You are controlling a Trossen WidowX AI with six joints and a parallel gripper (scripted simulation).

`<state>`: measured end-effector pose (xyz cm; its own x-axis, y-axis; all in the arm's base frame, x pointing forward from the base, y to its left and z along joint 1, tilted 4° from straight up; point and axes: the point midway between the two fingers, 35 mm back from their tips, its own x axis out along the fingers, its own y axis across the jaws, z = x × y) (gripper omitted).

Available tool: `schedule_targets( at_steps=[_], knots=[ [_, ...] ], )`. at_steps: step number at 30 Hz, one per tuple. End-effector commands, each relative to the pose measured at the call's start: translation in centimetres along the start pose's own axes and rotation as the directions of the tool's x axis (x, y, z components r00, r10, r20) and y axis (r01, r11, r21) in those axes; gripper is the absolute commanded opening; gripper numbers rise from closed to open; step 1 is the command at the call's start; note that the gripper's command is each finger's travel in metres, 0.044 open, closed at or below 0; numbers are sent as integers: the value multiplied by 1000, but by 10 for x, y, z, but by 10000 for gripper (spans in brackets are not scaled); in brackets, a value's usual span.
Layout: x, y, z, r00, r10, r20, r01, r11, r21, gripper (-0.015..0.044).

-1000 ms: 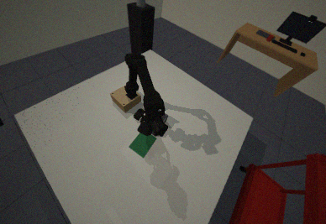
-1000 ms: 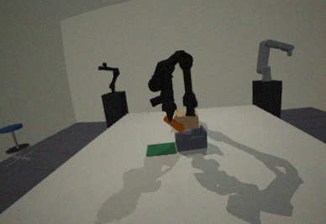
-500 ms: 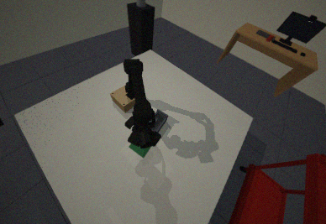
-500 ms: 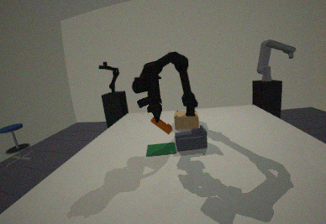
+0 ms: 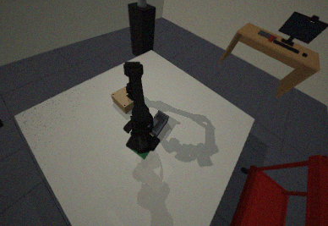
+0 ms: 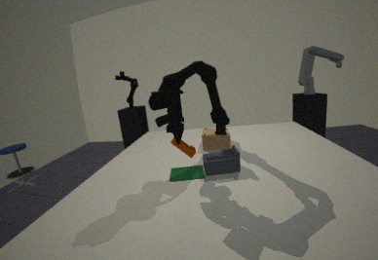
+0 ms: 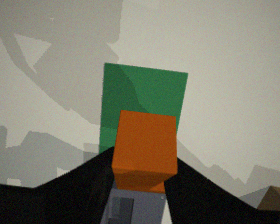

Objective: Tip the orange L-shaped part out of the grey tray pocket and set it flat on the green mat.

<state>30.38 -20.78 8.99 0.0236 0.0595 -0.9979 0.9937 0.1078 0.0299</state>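
Observation:
The orange part (image 6: 185, 148) (image 7: 144, 140) hangs in the air, tilted, its thicker end low on the right in the exterior view. My gripper (image 6: 178, 142) (image 7: 140, 156) is shut on its upper end. The green mat (image 5: 144, 155) (image 6: 187, 174) (image 7: 119, 90) lies below, and the part is clear above it. The grey tray (image 5: 161, 118) (image 6: 221, 166) (image 7: 148, 206) stands beside the mat, with part of its pocket showing in the wrist view. In the top view the arm hides the part and most of the mat.
A wooden block (image 5: 121, 98) (image 6: 210, 142) is at the arm's base, behind the tray in the exterior view. A corner of a brown thing (image 7: 273, 199) shows at the lower right of the wrist view. All stand on the pale table top (image 5: 97, 165) (image 6: 161, 229).

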Motion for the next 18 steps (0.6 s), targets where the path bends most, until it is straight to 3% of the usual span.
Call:
schedule_targets(
  at_steps=[1,18],
  knots=[
    [8,-2,0,1000,-9,-2,9,1000,-6,0],
    [35,-2,0,1000,-9,-2,9,1000,-6,0]
  ],
)
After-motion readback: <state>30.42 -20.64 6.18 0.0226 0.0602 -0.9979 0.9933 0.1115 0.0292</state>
